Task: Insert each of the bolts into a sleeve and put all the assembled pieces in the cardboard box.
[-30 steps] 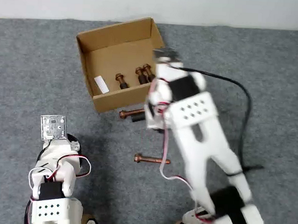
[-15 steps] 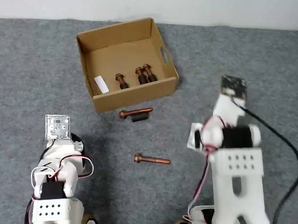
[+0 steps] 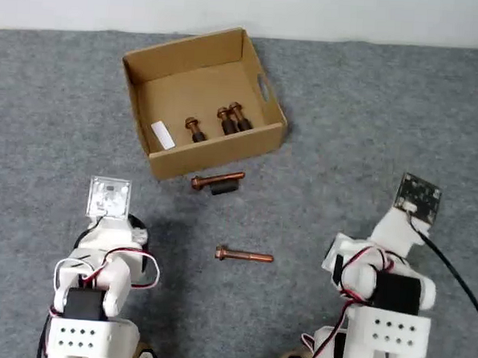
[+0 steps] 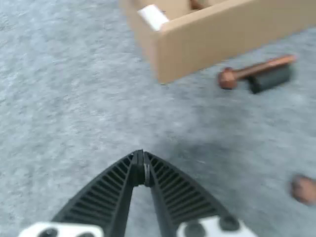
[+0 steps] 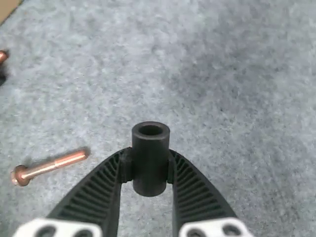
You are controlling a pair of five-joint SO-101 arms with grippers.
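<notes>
Right end effector (image 5: 148, 159) pulled back from cardboard box (image 3: 216, 156), clasping sleeve (image 5: 150, 140).

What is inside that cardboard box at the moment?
Inside the cardboard box lie three assembled pieces, copper bolts in dark sleeves, near its front wall, and a white tag. The front wall may hide a strip of floor behind it.
</notes>
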